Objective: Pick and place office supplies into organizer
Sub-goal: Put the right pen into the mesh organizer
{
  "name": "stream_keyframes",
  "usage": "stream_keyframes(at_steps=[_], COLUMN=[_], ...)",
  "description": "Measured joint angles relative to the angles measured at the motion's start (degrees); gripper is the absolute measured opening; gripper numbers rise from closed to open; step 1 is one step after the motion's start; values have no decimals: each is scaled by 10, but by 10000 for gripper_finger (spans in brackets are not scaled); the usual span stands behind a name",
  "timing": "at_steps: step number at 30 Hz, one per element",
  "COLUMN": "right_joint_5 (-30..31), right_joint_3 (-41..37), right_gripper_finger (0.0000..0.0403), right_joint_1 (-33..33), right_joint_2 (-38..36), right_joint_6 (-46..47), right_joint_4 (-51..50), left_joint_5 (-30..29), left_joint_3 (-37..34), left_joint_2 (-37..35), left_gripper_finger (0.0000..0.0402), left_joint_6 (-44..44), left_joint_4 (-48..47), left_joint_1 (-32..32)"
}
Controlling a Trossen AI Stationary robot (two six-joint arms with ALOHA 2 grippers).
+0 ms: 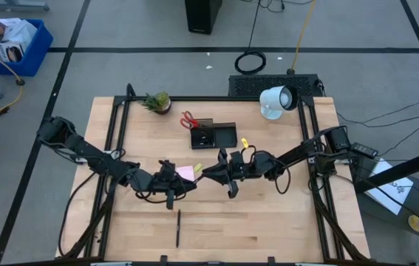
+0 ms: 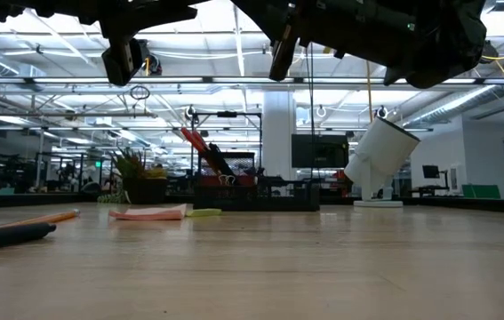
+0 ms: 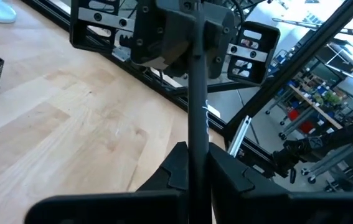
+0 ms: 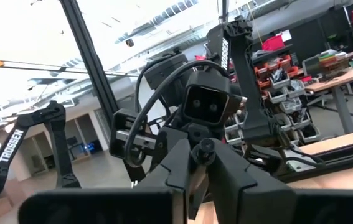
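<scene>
Centre frame: both the left gripper (image 1: 171, 179) and right gripper (image 1: 231, 174) clench a stiff, light black pen (image 3: 196, 118); you hold near its ends.

Scissors (image 1: 188, 119) stand in the organizer (image 1: 213, 135), plant (image 1: 158, 102) beside.

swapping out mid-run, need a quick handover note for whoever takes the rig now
Left gripper: shut on a black pen, held above mid-table.
Right gripper: facing it, looks shut on the same pen's other end; a hand-over, apparently.
Done: red-handled scissors stand in the organizer.
Left: the held pen; then, lying on the table, a second black pen, pink sticky-note pad, orange pencil and a yellow piece beside the organizer.
</scene>
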Motion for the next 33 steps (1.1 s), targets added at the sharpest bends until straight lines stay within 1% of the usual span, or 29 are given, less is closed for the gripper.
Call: stream_keyframes(at_steps=[6, 9, 12, 15, 18, 21, 25, 30, 33], right_joint_5=[0, 1, 1, 2, 4, 9, 4, 1, 2], right_joint_3=[0, 0, 0, 0, 0, -4, -23, -69, -97], right_gripper_finger=[27, 38, 40, 32, 29, 35, 40, 31, 33], right_joint_1=[0, 0, -1, -4, -8, -11, -22, -41, -47], right_joint_2=[0, 0, 0, 0, 0, -5, -18, -58, -80], right_joint_6=[-26, -31, -34, -35, -40, -45, -47, -55, -58], right_joint_4=[1, 0, -8, -18, -38, -59, -63, -68, -67], left_joint_5=[-4, -4, -14, -29, -31, -30, -32, -33, -33], left_joint_3=[0, 0, 0, 0, 0, 0, 0, 0, 0], left_joint_2=[0, 0, 0, 0, 0, 0, 0, 0, 0], left_gripper_finger=[72, 83, 86, 87, 88, 88, 88, 88, 88], left_joint_6=[-6, -5, -5, -9, -21, -28, -1, 15, 23], left_joint_4=[0, 0, -12, -53, -84, -96, -108, -134, -143], left_joint_1=[1, 1, 1, 4, 12, 17, 22, 35, 37])
